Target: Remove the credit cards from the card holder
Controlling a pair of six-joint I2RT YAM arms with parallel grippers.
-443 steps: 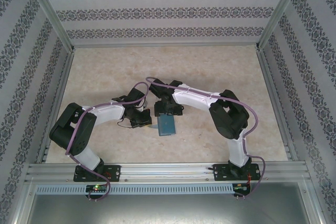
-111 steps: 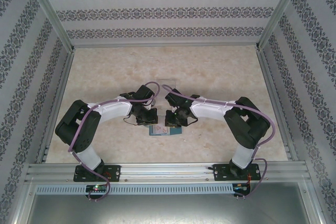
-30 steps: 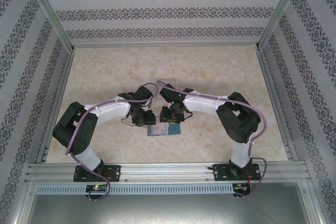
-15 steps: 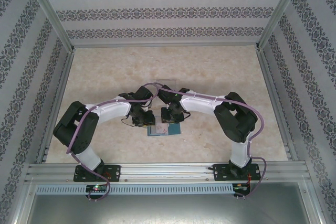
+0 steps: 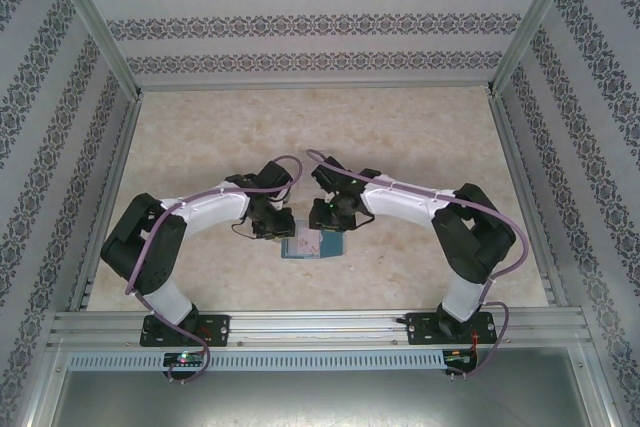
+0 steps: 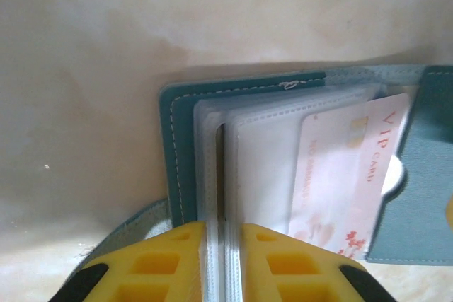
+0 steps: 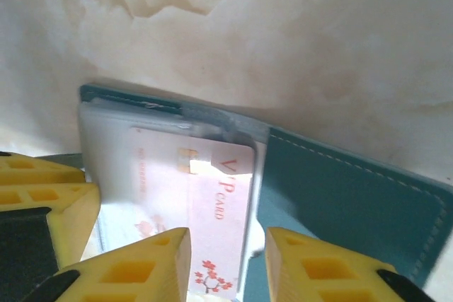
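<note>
The teal card holder lies open on the table between the two grippers. My left gripper is closing on the edge of its clear plastic sleeves, close to the teal cover. A pale pink credit card printed "VIP CARD" sticks partway out of a sleeve. My right gripper is open, one yellow finger on each side of the card's exposed end. The teal flap lies to the right of that card. The same credit card appears in the left wrist view.
The holder sits on a marbled beige table inside a frame with patterned walls. A metal rail runs along the near edge by the arm bases. My left gripper's yellow finger is just left of the card in the right wrist view.
The left jaws are a little wider now, closing on the clear sleeves. The right arm's elbow has swung to the right, while its gripper stays over the holder with its jaws much narrower.
</note>
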